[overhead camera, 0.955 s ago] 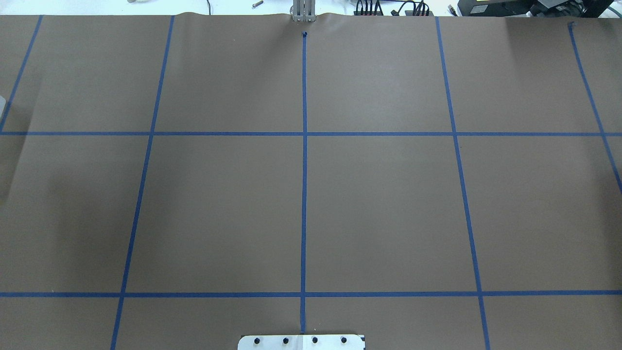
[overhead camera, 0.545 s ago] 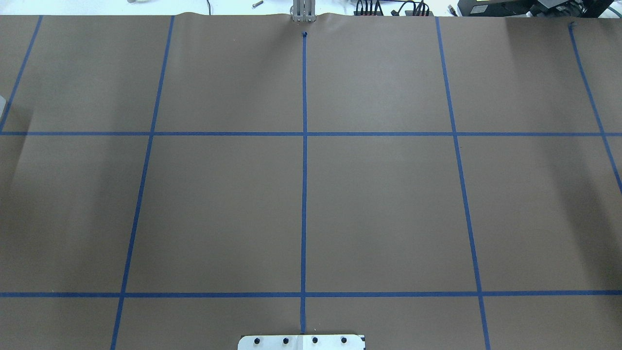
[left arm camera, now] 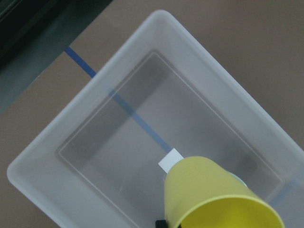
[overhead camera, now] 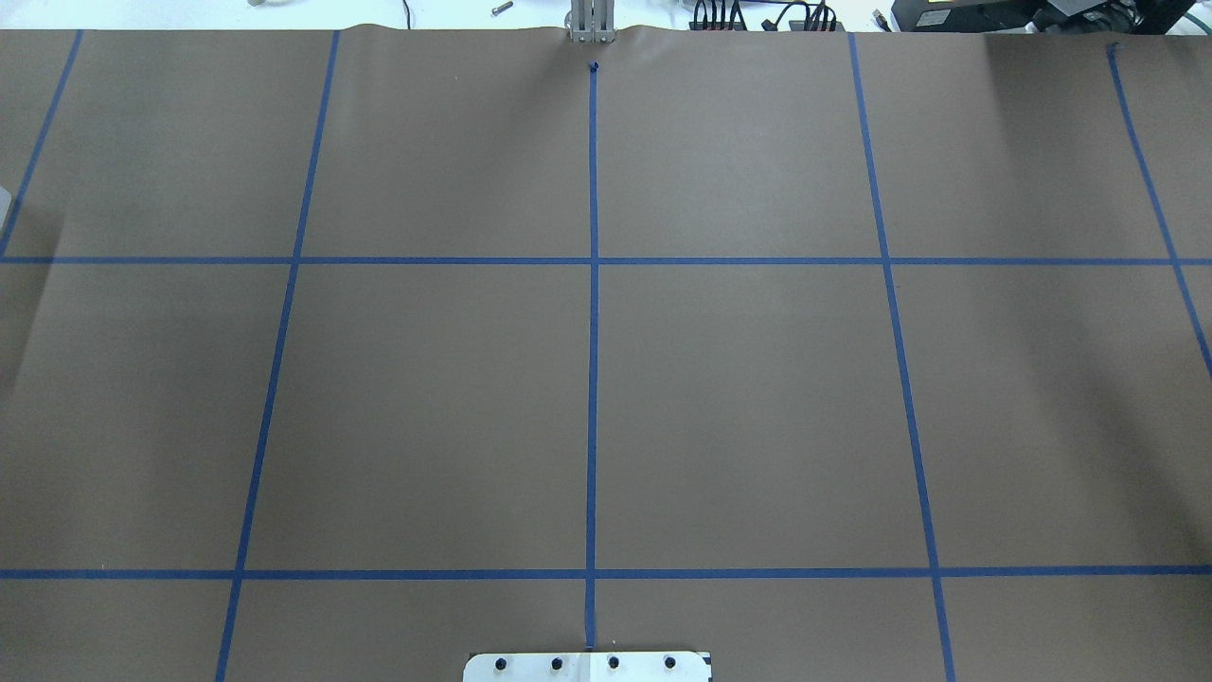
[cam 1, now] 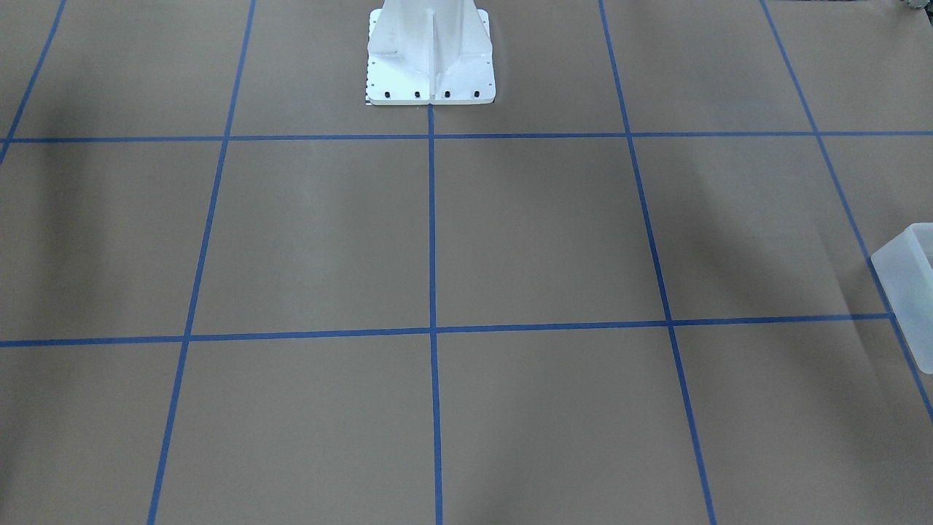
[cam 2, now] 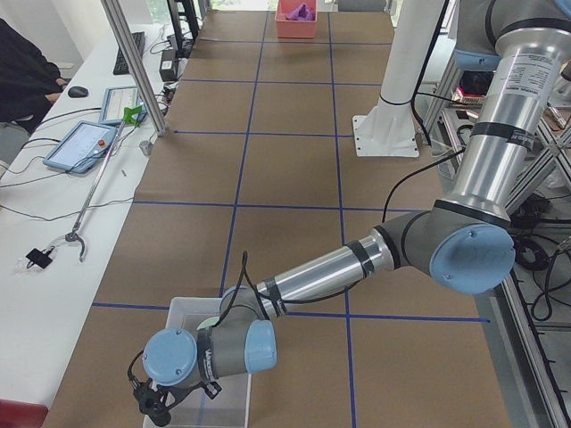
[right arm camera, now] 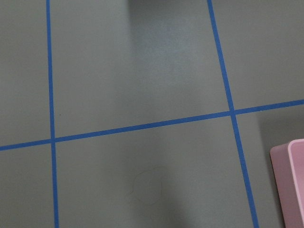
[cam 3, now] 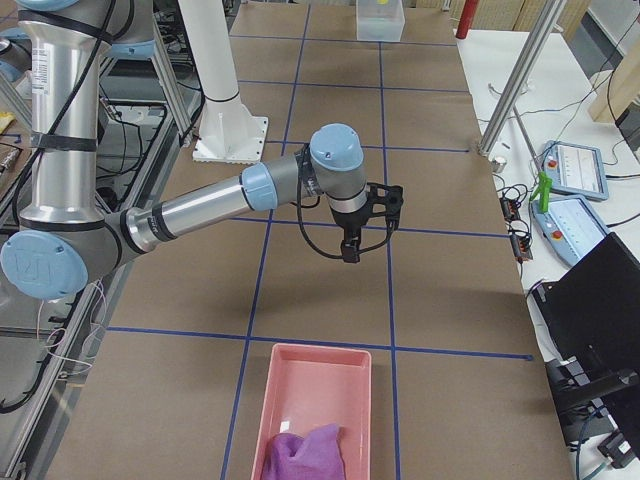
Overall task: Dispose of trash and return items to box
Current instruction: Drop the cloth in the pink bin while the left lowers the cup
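Observation:
In the left wrist view the yellow cup [left arm camera: 213, 194] fills the lower right, held tilted over the open frosted box [left arm camera: 95, 137]; a dark fingertip [left arm camera: 160, 223] shows at its rim. The exterior left view shows my left gripper [cam 2: 159, 410] low over the box [cam 2: 183, 308], with a pale green shape, perhaps the bowl [cam 2: 210, 322], inside. The box edge shows in the front view [cam 1: 907, 281]. My right gripper [cam 3: 348, 252] hangs over bare table; it is open.
A pink tray [cam 3: 300, 385] holding a purple cloth [cam 3: 305, 450] sits at the table's right end; its corner shows in the right wrist view [right arm camera: 290, 175]. The white pedestal [cam 1: 430, 51] stands at the robot's edge. Brown paper with blue tape lines covers the table.
The shadow on the left side of the overhead view has shifted and lightened. No arm or object shows moving in that view.

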